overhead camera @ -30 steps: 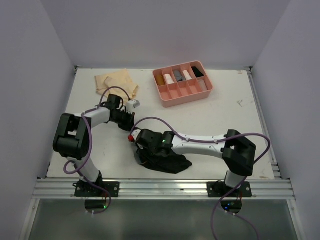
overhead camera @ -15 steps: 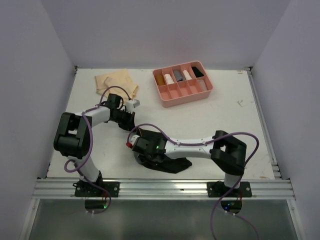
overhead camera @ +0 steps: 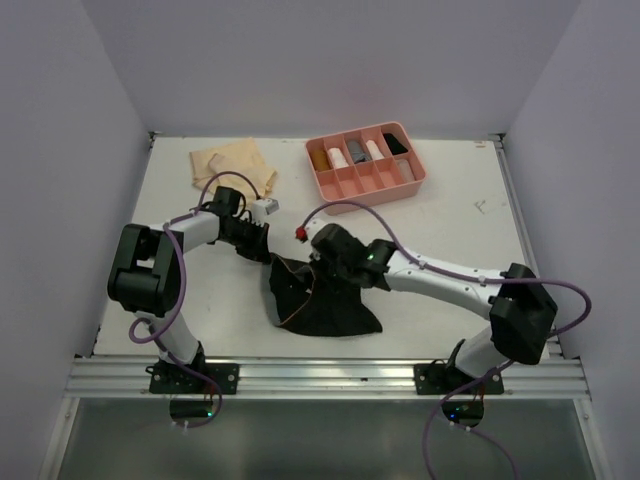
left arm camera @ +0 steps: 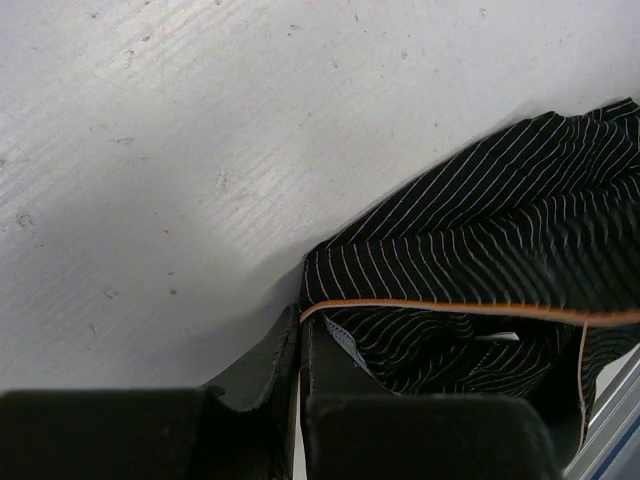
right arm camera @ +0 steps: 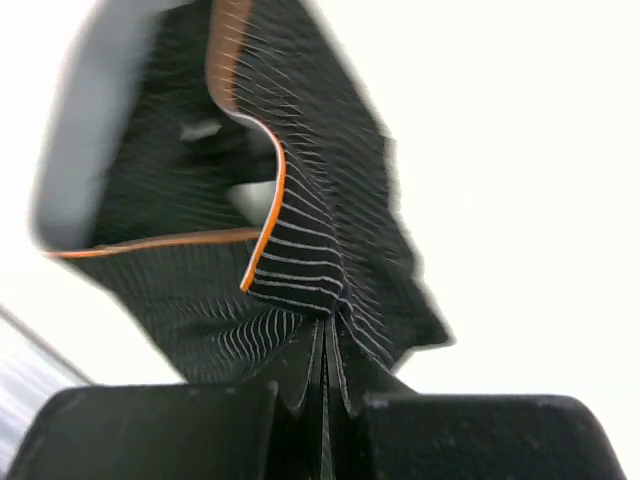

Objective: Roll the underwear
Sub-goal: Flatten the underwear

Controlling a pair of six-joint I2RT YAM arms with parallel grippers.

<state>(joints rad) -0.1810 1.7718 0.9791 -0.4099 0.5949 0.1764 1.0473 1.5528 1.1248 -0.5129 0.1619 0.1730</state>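
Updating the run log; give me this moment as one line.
left claw shut on black underwear | right claw shut on it | tan underwear far left | roll not yet formed

Black underwear (right arm camera: 300, 260) motion-blurred in right wrist view; tray (overhead camera: 375, 196) contents indistinct.

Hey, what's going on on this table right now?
A robot is working on the black striped underwear lying near the front of the table. The left gripper is shut on its left corner, and the right gripper is shut on a fold by the orange-trimmed edge. It is loosely spread, not yet rolled. A tan garment lies untouched at the back left, and a pink tray at the back holds several small rolled pieces.
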